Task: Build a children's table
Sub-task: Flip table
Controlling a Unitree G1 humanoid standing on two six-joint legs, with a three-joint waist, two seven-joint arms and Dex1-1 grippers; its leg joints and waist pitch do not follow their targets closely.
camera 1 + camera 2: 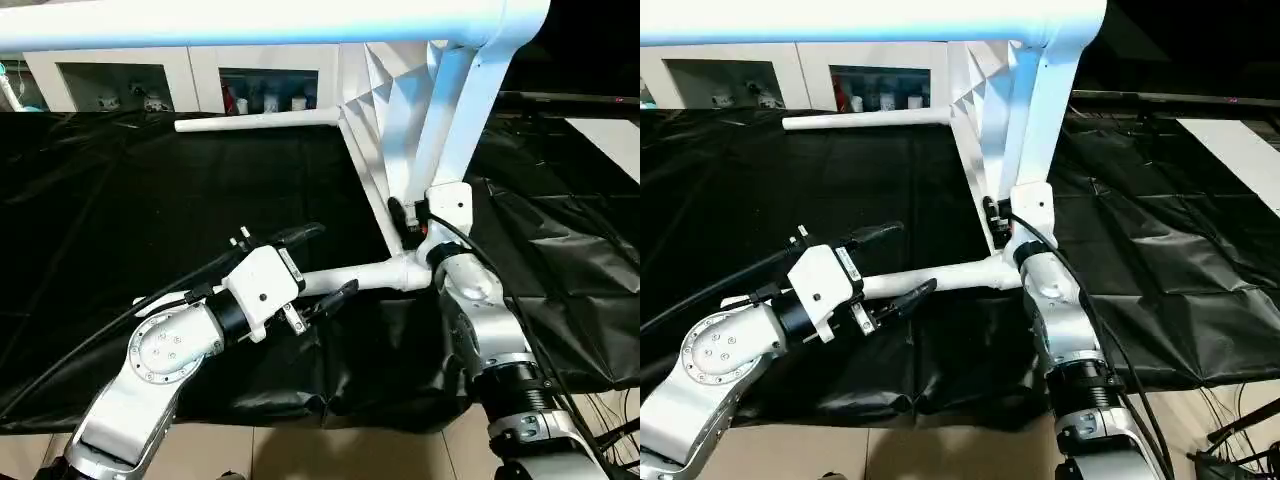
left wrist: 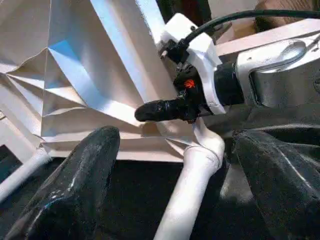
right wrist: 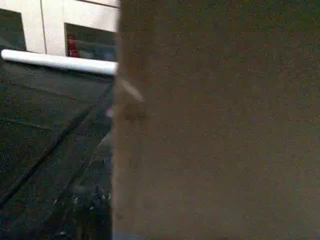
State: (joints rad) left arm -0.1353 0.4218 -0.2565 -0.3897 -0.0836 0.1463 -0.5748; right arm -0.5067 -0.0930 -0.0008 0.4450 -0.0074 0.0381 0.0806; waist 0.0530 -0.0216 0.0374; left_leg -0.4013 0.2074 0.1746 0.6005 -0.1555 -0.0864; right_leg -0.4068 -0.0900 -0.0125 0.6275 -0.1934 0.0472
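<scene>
The white children's table (image 1: 400,110) stands tipped on its long edge on the black-draped work table (image 1: 120,200), its ribbed underside turned toward the robot's left and its top face toward the right. Its long axis runs away from the robot, from the near corner toward the white cabinets (image 1: 190,75) at the back.

Three legs show, each pointing out from the underside toward the robot's left. The near lower leg (image 1: 365,277) lies almost level, its long axis running from the corner socket toward the left claw (image 1: 322,266). That claw is spread wide, one black finger above the leg and one below, the leg passing between them without either finger pressing on it. The far lower leg (image 1: 255,121) lies level beyond the left claw, well apart from it. The upper leg (image 1: 250,22) runs high above both claws, across the top of the head views.

The right claw (image 1: 404,222) sits at the table's near lower corner, just above the socket where the near leg joins. In the left wrist view one black finger (image 2: 160,109) lies against the ribbed underside; whether the claw is pinching the tabletop's edge I cannot tell
</scene>
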